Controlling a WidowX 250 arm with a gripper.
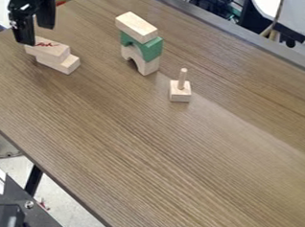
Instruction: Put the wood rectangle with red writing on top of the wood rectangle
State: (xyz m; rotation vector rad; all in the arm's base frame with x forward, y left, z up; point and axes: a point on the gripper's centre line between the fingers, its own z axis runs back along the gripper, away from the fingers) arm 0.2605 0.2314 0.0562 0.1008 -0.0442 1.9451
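In the upper left of the frame, the wood rectangle with red writing [52, 51] lies askew on the plain wood rectangle [66, 66]. The claw [36, 36] hangs over its left end, released, fingers spread apart.

Pass gripper-width traffic via the bare tabletop [153, 149], widest toward the view's bottom and R side; a smaller lane runs btwn. the 2-block stack [54, 54] and the arch tower [141, 44]. Obstructions: tower, tallest item; peg block [180, 93], upright peg, nr. tower w/ narrow gap; gripper [37, 35] blocks access at stack's upper-L end.
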